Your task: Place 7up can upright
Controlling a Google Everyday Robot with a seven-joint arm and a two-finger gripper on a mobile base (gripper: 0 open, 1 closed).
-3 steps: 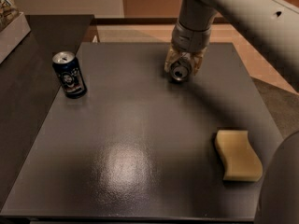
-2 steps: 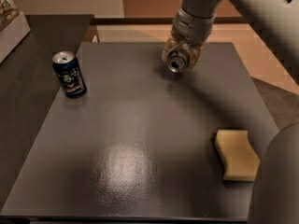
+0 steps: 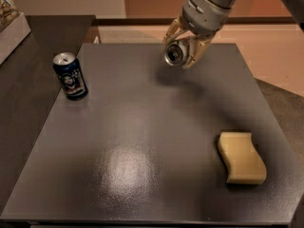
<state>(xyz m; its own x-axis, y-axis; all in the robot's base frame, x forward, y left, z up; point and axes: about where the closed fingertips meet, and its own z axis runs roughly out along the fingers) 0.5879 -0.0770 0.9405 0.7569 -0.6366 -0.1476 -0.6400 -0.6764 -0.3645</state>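
Dark tabletop [image 3: 142, 127] open across its middle: the claw [image 3: 181, 52] clasps the tilted 7up can [image 3: 174, 54] near the far edge, blue can [image 3: 70, 76] far left, sponge [image 3: 241, 157] by the right edge.

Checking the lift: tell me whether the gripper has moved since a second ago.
Yes. The gripper, holding the 7up can, has shifted up the view toward the table's far edge, slightly nearer the dark blue can.
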